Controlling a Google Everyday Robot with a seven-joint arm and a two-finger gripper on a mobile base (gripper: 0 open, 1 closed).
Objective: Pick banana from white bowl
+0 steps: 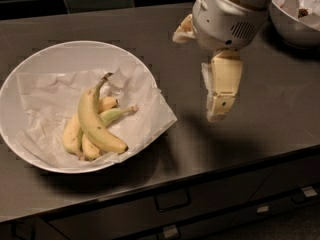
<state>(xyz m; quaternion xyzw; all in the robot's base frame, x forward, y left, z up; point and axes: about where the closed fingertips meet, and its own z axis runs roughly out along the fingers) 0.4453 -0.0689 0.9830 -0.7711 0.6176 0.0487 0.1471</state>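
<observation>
One long, curved banana [92, 121] lying atop shorter bananas [111, 115] in the paper-lined white bowl [30, 66], untouched. Nothing lifted yet: approach, grasp and lift all left to do. Gripper [220, 106] hanging over the dark counter [125, 29], well right of the bowl, carrying nothing; fully open. Second bowl [295, 29] cut off at upper right, contents unclear.

Dim overhead light; jaws above counter [125, 29] cast soft shadow.
</observation>
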